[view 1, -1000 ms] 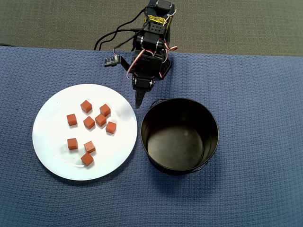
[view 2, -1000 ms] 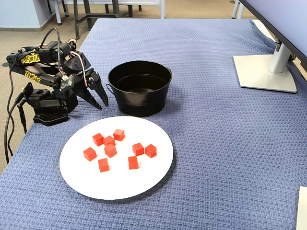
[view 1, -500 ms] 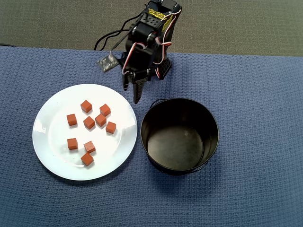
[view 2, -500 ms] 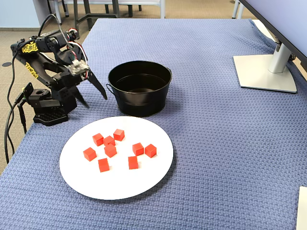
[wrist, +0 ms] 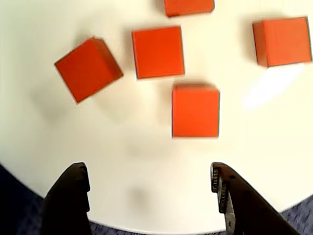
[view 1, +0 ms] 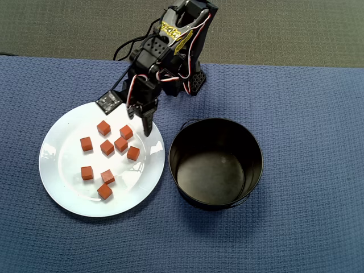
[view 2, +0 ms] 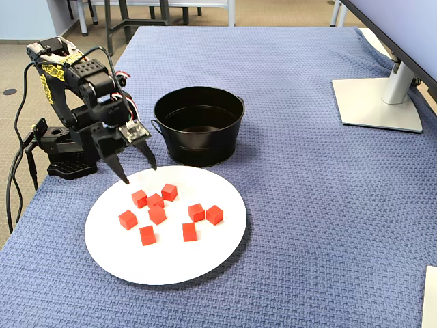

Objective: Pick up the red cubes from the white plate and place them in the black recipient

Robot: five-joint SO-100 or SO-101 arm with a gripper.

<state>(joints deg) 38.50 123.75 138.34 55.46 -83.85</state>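
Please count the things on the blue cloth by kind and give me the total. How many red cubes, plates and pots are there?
Red cubes, all on the plate: 9
White plate: 1
Black pot, empty: 1
Monitor stand, seen only in the fixed view: 1
Total: 12

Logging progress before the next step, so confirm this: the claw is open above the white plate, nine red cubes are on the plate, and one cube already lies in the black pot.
One detail is wrong: the black pot is empty, as the overhead view shows. The rest holds: the claw is open above the white plate, and all nine red cubes are on it.
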